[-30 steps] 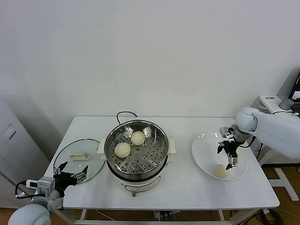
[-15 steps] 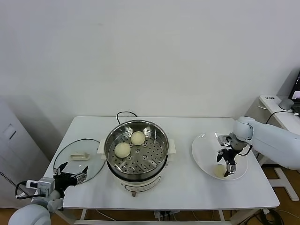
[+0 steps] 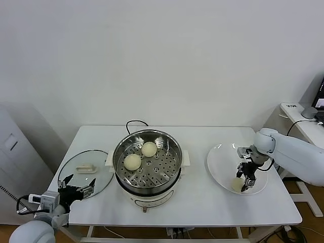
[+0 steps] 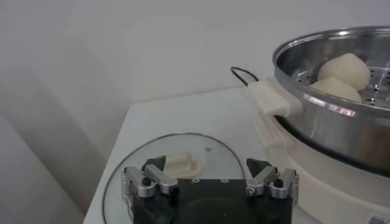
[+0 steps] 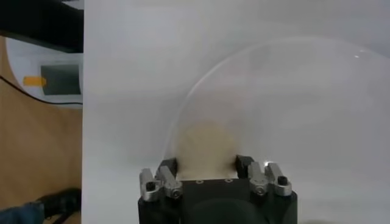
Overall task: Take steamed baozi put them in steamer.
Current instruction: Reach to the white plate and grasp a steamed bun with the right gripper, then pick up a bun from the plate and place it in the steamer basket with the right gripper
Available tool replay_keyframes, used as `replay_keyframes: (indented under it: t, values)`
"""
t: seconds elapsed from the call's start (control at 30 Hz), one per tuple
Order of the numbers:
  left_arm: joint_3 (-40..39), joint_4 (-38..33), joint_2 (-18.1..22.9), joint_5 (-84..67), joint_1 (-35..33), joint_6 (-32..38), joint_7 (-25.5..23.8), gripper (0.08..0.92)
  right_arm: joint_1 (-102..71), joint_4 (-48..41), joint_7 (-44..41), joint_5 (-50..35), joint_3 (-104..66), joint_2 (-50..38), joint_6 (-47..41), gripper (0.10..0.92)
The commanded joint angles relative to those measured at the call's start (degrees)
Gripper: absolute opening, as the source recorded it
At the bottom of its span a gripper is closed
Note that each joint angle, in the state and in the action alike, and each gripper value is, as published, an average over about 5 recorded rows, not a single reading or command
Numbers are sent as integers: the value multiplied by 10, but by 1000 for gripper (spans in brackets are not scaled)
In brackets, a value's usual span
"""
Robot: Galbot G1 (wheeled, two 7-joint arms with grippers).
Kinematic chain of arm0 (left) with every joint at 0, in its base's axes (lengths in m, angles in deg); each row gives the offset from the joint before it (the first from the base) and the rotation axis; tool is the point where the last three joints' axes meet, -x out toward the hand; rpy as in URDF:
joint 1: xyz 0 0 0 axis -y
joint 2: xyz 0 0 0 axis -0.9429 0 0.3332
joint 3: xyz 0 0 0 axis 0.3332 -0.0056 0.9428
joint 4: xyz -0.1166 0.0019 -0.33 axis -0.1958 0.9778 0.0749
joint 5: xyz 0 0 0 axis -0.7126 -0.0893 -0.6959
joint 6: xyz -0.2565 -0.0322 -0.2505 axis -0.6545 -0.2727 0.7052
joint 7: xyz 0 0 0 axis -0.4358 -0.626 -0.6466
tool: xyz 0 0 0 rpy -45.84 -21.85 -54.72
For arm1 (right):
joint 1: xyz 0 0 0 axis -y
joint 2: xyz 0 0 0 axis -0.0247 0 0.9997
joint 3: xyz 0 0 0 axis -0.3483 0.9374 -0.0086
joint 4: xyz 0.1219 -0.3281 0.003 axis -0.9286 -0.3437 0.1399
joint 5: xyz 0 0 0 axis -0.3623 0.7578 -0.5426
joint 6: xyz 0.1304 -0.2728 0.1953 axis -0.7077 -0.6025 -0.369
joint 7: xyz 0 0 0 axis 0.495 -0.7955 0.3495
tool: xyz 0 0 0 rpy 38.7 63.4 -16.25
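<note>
The steamer (image 3: 119, 148) stands mid-table with two baozi on its perforated tray (image 3: 149, 149) (image 3: 132, 161); they also show in the left wrist view (image 4: 344, 67). A third baozi (image 3: 236, 185) lies on the white plate (image 3: 215, 154) at the right. My right gripper (image 3: 243, 183) is down on the plate, closing, its fingers on either side of this baozi (image 5: 206, 143). In the right wrist view the gripper (image 5: 206, 163) has a fingertip (image 5: 167, 165) at the bun's edge. My left gripper (image 3: 76, 191) is open and empty at the front left.
The glass lid (image 3: 101, 174) with its cream handle (image 3: 86, 168) lies flat left of the steamer, just beyond my left gripper (image 4: 207, 171). A black cord (image 3: 135, 123) runs behind the pot. The table's right edge is close to the plate.
My right gripper has come down from above the plate onto the baozi, its fingers now on either side of it. The left arm has not moved.
</note>
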Motion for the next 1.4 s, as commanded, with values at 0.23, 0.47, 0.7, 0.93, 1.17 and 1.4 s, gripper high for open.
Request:
replay_keyframes:
  t: [0.23, 0.47, 0.7, 0.93, 1.17, 1.4]
  values:
    - [-3, -4, -3, 0, 4, -4, 3, 823, 179, 68, -33, -45, 50, -15, 32, 560]
    - [-8, -1, -4, 0, 14, -6, 5, 823, 257, 110, -21, -64, 14, 64, 131, 562]
    - [-7, -2, -5, 0, 11, -5, 4, 823, 266, 124, -11, -39, -45, 165, 244, 568]
    - [-8, -1, -4, 1, 12, -4, 4, 823, 253, 167, 0, 14, -57, 246, 326, 568]
    - [-7, 0, -4, 1, 15, -3, 4, 823, 225, 223, 15, 52, -42, 289, 373, 568]
    - [-7, 0, -4, 1, 14, -2, 4, 823, 201, 246, 13, 85, -18, 311, 389, 568]
